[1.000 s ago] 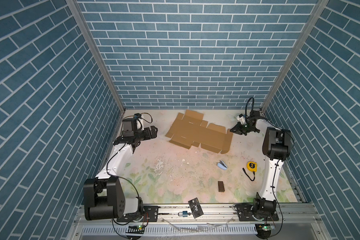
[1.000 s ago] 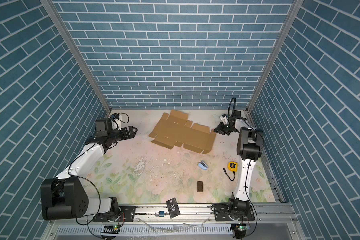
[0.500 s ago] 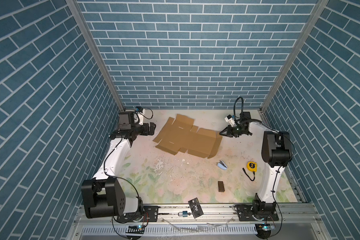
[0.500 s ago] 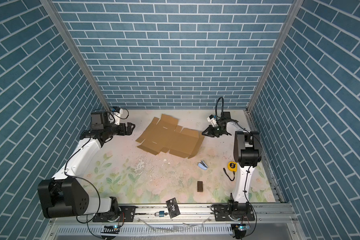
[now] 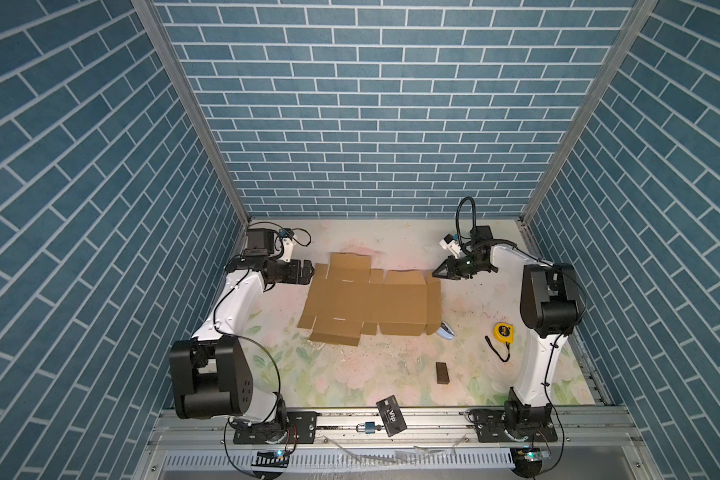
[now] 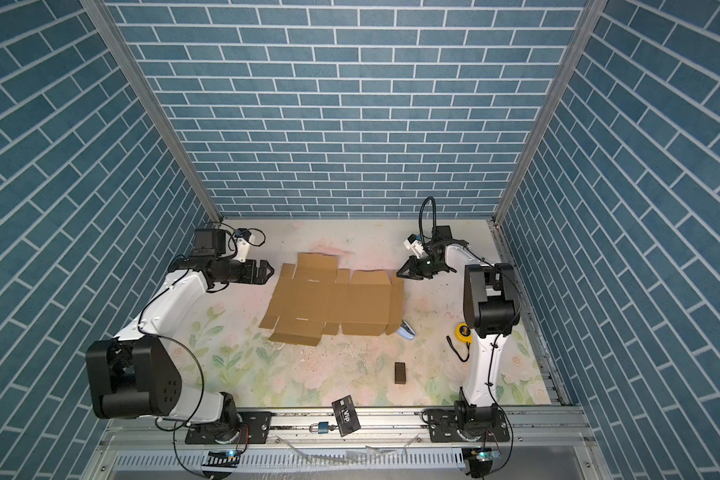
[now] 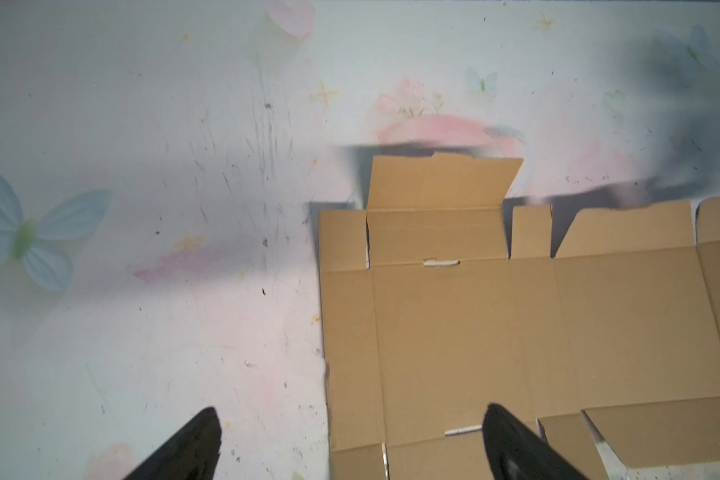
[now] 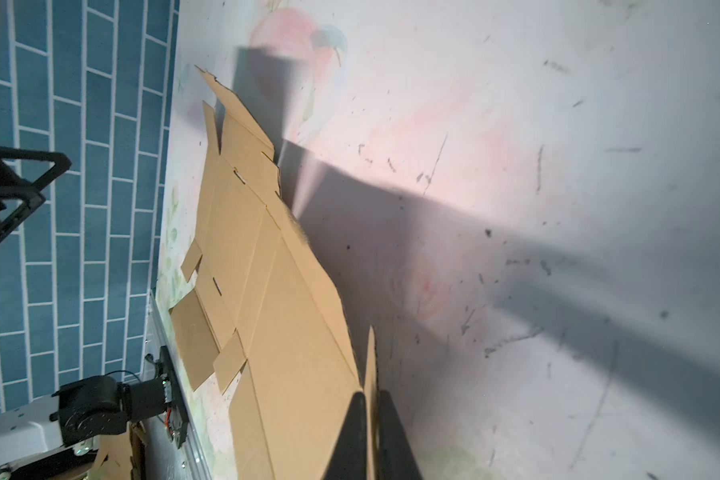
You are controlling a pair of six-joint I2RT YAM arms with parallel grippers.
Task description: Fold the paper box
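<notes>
— Floral mat (image 5: 350, 374), blue brick walls on three sides. Walk me out from the front.

— Nearest me is the card (image 5: 391, 412) on the rail. Then come the block (image 5: 442, 372) and the tape measure (image 5: 503, 332) on the right, all apart from the job. Past them, toward the back, the box (image 5: 371, 301) lies as a flat sheet, its long side running left to right. No wall is up.

— So nothing is folded?

— Barely. I judge I'm at the first fold. I have my right gripper (image 5: 436, 275) at the far corner of the right end flap. Its wrist view shows the two fingers (image 8: 356, 424) close together with that flap's edge standing between them, so I read it as pinched on the box.

— And the other arm?

— I have my left gripper (image 6: 270, 272) at the sheet's far left corner, jaws wide apart and holding nothing. One finger is over the mat, the other over the cardboard.

— Next?

— I'd swing the flap up and over its crease with the right. I'd bring the left down on the panel so the sheet doesn't slide or lift with it. It's thin board and a small bite, so it could slip out.
</notes>
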